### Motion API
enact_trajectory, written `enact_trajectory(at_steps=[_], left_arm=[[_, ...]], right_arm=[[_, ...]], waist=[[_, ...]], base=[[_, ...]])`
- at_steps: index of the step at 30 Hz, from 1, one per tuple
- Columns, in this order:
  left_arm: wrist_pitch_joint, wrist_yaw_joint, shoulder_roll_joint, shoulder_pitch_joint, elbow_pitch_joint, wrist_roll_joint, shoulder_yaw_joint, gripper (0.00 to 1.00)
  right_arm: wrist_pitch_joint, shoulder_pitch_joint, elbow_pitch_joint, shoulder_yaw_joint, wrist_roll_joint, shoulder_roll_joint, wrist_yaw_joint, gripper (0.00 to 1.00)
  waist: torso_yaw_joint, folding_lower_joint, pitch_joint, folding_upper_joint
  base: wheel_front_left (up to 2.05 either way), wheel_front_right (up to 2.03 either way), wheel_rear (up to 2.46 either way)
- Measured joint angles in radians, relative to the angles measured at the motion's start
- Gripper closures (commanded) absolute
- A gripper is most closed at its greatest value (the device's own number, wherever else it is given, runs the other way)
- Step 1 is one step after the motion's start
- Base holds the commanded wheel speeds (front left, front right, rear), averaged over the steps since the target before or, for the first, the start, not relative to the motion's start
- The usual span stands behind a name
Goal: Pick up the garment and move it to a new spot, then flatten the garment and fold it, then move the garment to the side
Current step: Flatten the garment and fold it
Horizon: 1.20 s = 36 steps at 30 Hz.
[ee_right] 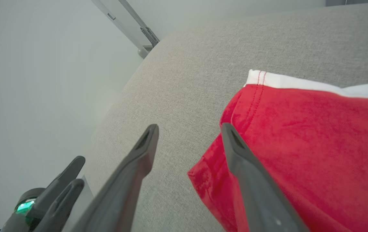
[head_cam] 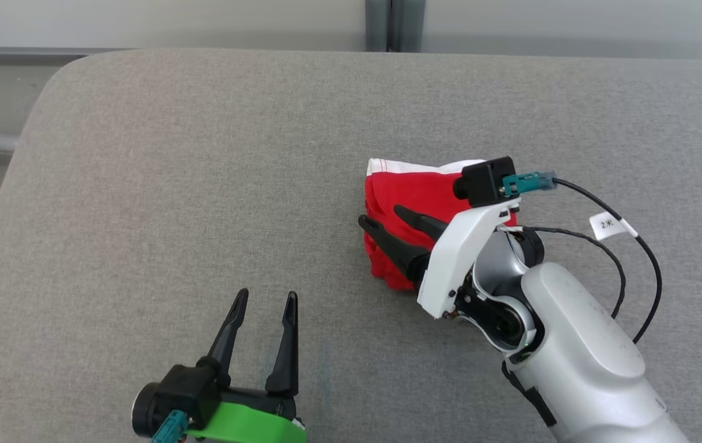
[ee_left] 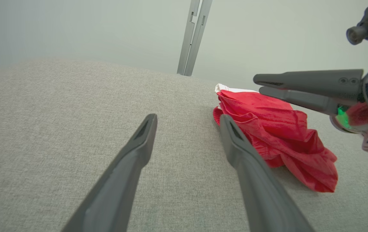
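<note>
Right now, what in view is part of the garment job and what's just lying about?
Job:
red garment with white band, on the grey padded surface
right gripper, open, over it
left gripper, open, apart from it

Not the job:
metal post behind the surface
labelled black cable

Grey fabric surface (head_cam: 203, 184), with a pale wall (head_cam: 141, 21) and metal post (head_cam: 387, 24) behind.

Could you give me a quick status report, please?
Left gripper open, empty. Right gripper open, over red garment. Garment lies bunched on grey cushion. Nothing in the way.
</note>
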<state>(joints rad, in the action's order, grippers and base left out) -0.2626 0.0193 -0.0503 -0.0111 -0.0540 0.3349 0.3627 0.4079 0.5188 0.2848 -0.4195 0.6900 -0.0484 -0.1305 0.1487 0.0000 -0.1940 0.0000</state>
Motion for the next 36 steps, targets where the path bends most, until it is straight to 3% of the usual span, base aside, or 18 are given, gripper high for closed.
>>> enact_trajectory(at_steps=[4, 10, 14, 20, 24, 28, 36], left_arm=[[0.0, 0.003, 0.0, -0.021, -0.003, -0.002, -0.024, 0.0], [0.0, 0.002, 0.0, -0.073, -0.002, -0.017, -0.077, 0.0], [0.0, -0.005, 0.0, -0.102, 0.0, -0.025, -0.12, 0.0], [0.0, -0.016, 0.0, -0.134, 0.0, -0.03, -0.175, 0.0], [0.0, -0.026, 0.0, -0.142, -0.002, -0.033, -0.197, 0.0], [0.0, -0.032, 0.0, -0.148, -0.004, -0.039, -0.214, 0.0], [0.0, -0.041, 0.0, -0.158, 0.004, -0.047, -0.237, 0.0]], right_arm=[[-0.073, -0.051, -0.083, -0.012, -0.029, -0.023, 0.0, 0.0], [-0.283, -0.159, -0.175, 0.031, -0.156, -0.198, 0.0, 0.0], [-0.439, -0.254, -0.147, 0.084, -0.257, -0.31, 0.0, 0.0], [-0.632, -0.402, -0.017, 0.212, -0.32, -0.373, 0.0, 0.0], [-0.666, -0.472, 0.048, 0.322, -0.36, -0.36, 0.0, 0.0], [-0.669, -0.523, 0.03, 0.43, -0.402, -0.306, 0.0, 0.0], [-0.67, -0.523, -0.042, 0.421, -0.452, -0.265, 0.0, 0.0]], waist=[[-0.022, 0.0, 0.024, 0.0], [-0.075, 0.0, 0.065, 0.0001], [-0.112, 0.0, 0.103, 0.0], [-0.156, 0.0, 0.162, 0.0], [-0.175, 0.0, 0.19, 0.0001], [-0.188, 0.0, 0.207, 0.0], [-0.197, 0.0, 0.201, 0.0001]], base=[[0.0, 0.0, 0.0], [0.0, 0.0, 0.0], [0.0, 0.0, 0.0], [0.0, 0.0, 0.0], [0.0, 0.0, 0.0], [0.0, 0.0, 0.0], [0.0, 0.0, 0.0]])
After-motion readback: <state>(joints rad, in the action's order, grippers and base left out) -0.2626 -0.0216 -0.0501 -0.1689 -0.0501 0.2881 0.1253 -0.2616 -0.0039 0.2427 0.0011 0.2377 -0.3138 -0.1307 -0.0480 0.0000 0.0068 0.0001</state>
